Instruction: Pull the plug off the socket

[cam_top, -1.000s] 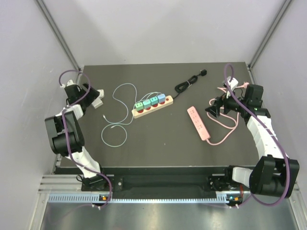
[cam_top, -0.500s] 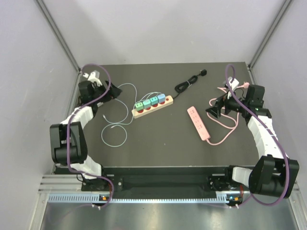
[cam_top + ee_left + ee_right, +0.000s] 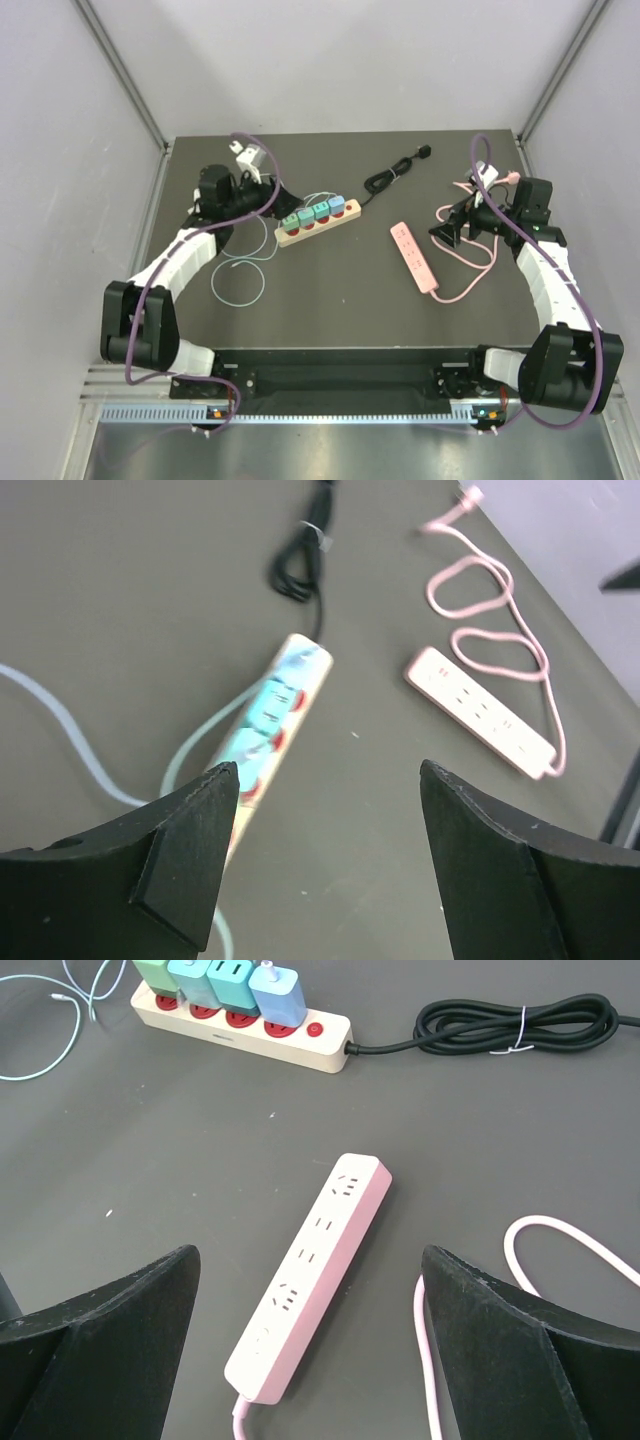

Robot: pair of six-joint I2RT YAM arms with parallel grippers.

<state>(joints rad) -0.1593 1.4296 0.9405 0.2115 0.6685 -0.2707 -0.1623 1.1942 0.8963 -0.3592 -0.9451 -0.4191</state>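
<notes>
The left gripper (image 3: 328, 775), fingers spread and empty, hovers just left of the cream power strip (image 3: 318, 222), where all four plugs (image 3: 312, 211) sit in their sockets. The right gripper (image 3: 310, 1258), also spread, hangs near the pink power strip (image 3: 413, 257). Nothing is grasped yet, so gripping and pulling remain.

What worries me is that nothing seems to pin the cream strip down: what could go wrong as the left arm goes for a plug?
The cream strip lies loose, and the right tool hangs open over the pink strip, so a pull may lift the whole strip. The four plugs sit tight together; the open left tool may catch two. The pale cable could snag the arm.
</notes>
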